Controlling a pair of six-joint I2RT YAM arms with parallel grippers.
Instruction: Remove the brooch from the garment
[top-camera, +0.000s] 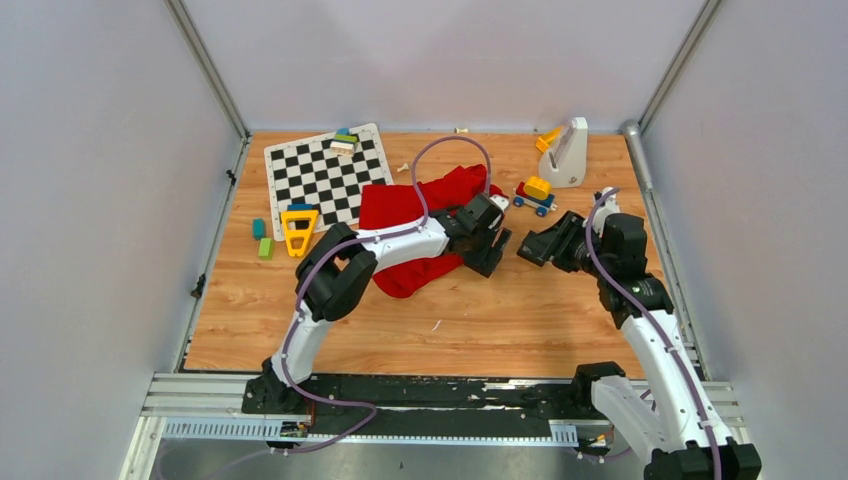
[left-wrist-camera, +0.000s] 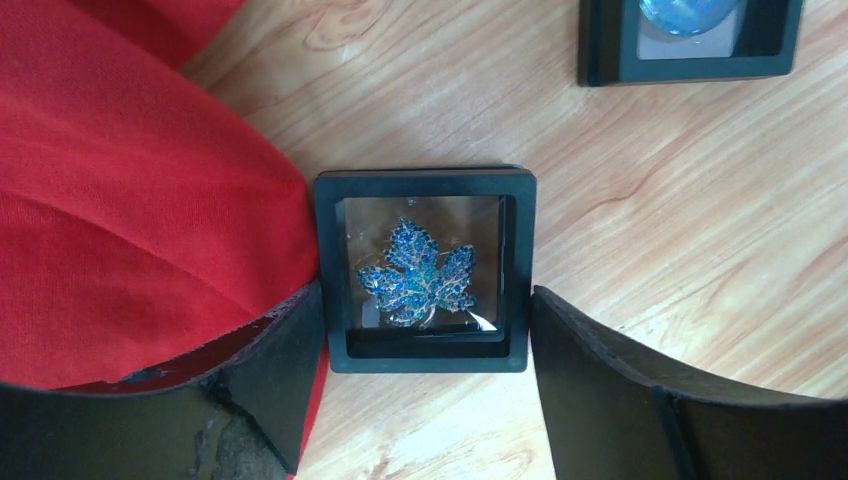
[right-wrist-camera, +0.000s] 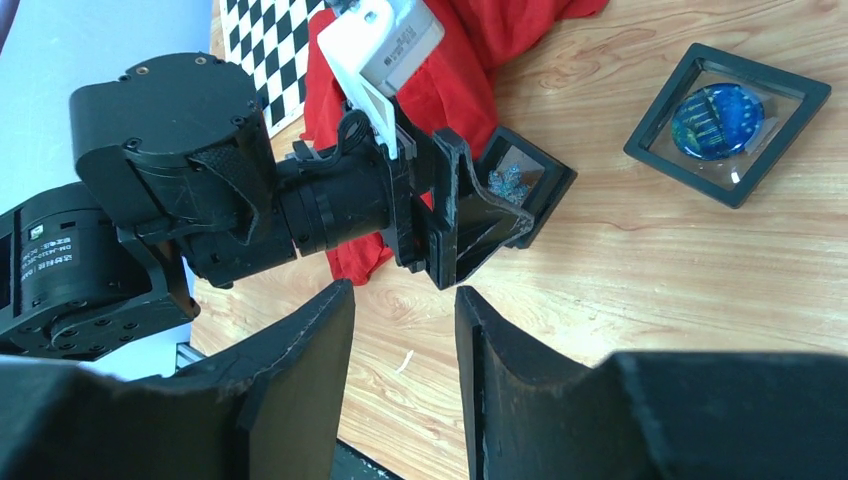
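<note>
The brooch (left-wrist-camera: 420, 272) is a blue jewelled maple leaf in a square black display case (left-wrist-camera: 428, 352). The case lies flat on the wood table, right against the edge of the red garment (left-wrist-camera: 120, 200). My left gripper (left-wrist-camera: 428, 300) points down over it, its fingers (left-wrist-camera: 590, 380) against the case's left and right sides, and the left finger rests on the cloth. The right wrist view shows the case (right-wrist-camera: 545, 172) at the left gripper's tips. My right gripper (right-wrist-camera: 405, 295) hovers just to the right, partly open and empty. From above, the left gripper (top-camera: 488, 248) is at the garment's (top-camera: 400, 205) right edge.
A second black case with a round blue piece (right-wrist-camera: 728, 122) lies on the wood to the right of the first. A checkerboard (top-camera: 325, 175), a yellow triangle (top-camera: 298, 228), green blocks (top-camera: 262, 240), a toy car (top-camera: 535, 195) and a white stand (top-camera: 567, 155) sit at the back.
</note>
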